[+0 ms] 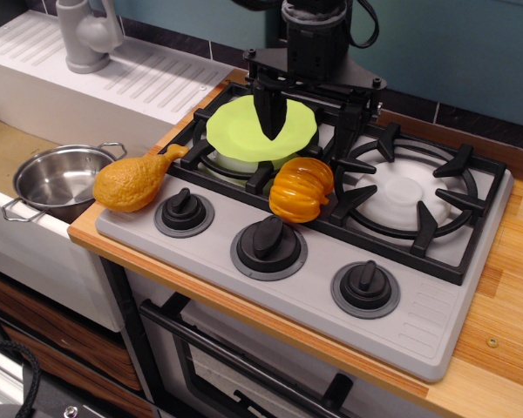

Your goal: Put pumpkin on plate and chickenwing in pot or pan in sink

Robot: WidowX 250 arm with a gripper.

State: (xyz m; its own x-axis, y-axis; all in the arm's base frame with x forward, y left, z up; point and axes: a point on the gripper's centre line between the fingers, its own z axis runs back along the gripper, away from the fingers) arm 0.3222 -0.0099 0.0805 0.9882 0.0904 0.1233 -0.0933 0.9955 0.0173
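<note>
Just one camera here, set up high in front of the stove (331, 235) and looking down at an angle. It's fairly close: sink (17, 148) at the left edge, wooden worktop (497, 348) lower right, arm cropped at top.

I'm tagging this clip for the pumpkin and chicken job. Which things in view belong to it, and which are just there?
Job: pumpkin, plate, chicken drumstick, pot, sink, gripper.
Just there: stove, knobs, faucet, oven door.
</note>
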